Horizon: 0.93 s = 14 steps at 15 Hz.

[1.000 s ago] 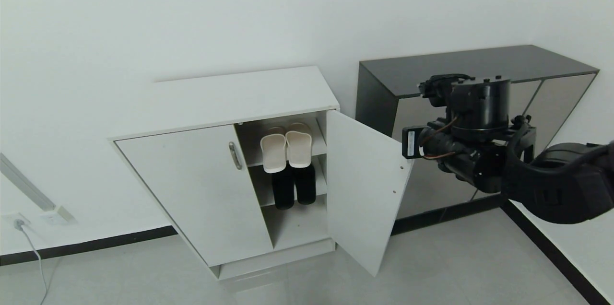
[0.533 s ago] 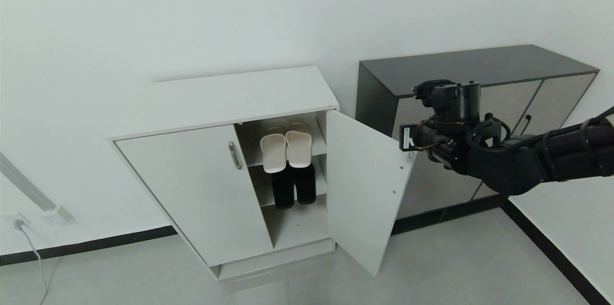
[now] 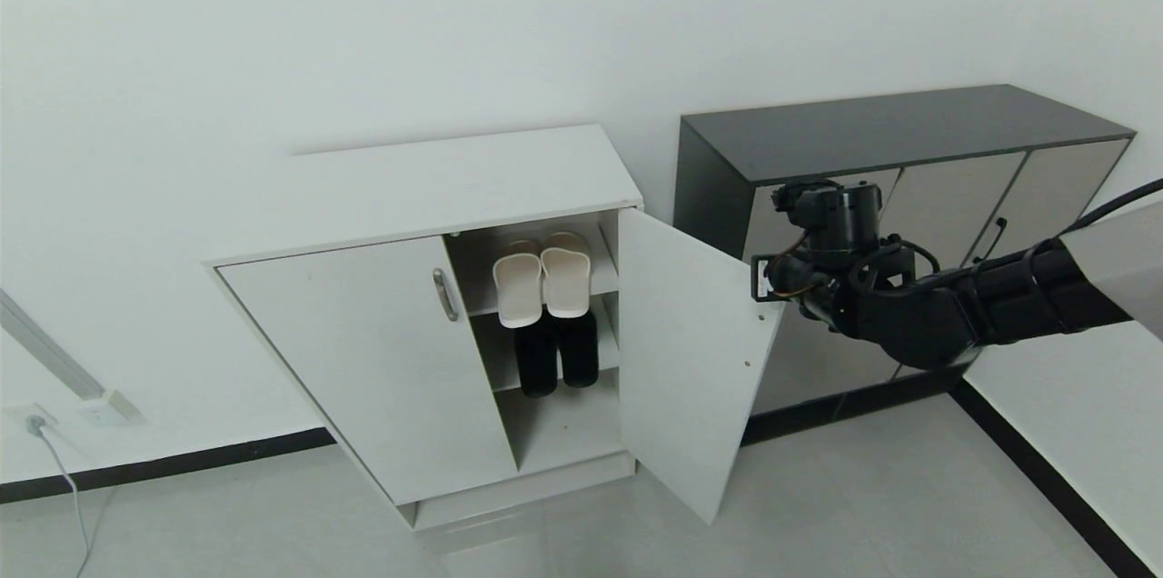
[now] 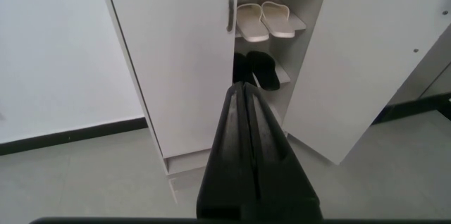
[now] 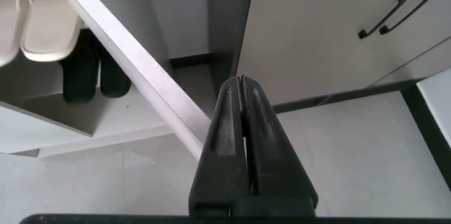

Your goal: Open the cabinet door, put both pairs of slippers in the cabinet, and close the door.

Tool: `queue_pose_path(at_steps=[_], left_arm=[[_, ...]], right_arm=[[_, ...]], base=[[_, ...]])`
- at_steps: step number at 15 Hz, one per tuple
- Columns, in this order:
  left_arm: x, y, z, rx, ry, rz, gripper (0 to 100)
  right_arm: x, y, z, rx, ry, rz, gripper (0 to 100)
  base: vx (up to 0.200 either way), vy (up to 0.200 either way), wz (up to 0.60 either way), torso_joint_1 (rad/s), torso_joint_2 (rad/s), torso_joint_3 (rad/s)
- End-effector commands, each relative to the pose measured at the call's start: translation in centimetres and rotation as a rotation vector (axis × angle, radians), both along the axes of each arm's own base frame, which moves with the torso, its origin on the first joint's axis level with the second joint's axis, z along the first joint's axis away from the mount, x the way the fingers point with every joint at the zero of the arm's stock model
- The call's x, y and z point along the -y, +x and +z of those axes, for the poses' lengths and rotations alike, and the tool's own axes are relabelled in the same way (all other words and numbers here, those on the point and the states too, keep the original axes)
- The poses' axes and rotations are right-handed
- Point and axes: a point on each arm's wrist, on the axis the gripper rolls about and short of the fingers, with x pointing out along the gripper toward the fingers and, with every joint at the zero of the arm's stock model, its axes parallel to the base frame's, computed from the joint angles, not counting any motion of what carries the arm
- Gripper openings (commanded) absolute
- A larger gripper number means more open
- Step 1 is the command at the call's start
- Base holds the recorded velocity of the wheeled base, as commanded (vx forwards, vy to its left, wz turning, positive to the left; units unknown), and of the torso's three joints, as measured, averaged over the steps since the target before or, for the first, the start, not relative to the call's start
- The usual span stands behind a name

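Closest in, left gripper (image 4: 243, 89): fingers pressed together with nothing between them; held back from the white cabinet (image 3: 454, 178) and pointed at its front.
Right gripper (image 3: 761, 278): fingers together and empty; it sits at the upper free edge of the open door (image 3: 690, 351), on the door's outer side. Contact cannot be told.
Open door: right-hand leaf, swung out wide towards the robot, hinged beside the shelves.
Step in hand: closing, by my reading, since both pairs are already inside.
Next move: a sideways push on the free edge, following the door's arc towards the closed door (image 3: 363, 351) until the two leaves meet.
Cream slippers (image 3: 542, 283): upper shelf, side by side, fronts overhanging the shelf edge.
Black slippers (image 3: 556, 355): shelf below, likewise side by side.
In the way: possibly the cream pair's overhang, if the door catches it; the floor in the door's path looks free.
Farther off: dark sideboard (image 3: 909, 128) against the wall, just right of the cabinet, behind the right arm.
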Motion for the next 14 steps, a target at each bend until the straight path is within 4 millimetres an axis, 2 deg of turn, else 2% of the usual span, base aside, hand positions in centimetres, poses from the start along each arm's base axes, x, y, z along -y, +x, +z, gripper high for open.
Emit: queue_pose_path(at_steps=[1,4,7,11,14], left_arm=[[0.0,0.0,0.0,0.0,0.0,0.001,0],[0.0,0.0,0.0,0.0,0.0,0.001,0],[0.0,0.0,0.0,0.0,0.0,0.001,0],[0.0,0.0,0.0,0.0,0.0,0.001,0],[0.0,0.0,0.0,0.0,0.0,0.001,0]], right_arm=[[-0.1,0.0,-0.4,-0.01,-0.005,0.002,0],[-0.5,-0.7,0.0,-0.023,-0.009,0.018,0],[-1.6,-2.6,-0.1,-0.037,-0.017,0.064,0],[-5.2,-6.5,-0.8,-0.074,-0.002,0.176,0],[-6.7,-8.5,-0.5,-0.06,0.004,0.241,0]], base=[[0.0,0.0,0.0,0.0,0.0,0.0],[0.0,0.0,0.0,0.0,0.0,0.0],[0.0,0.0,0.0,0.0,0.0,0.0],[0.0,0.0,0.0,0.0,0.0,0.0],[0.0,0.0,0.0,0.0,0.0,0.0]])
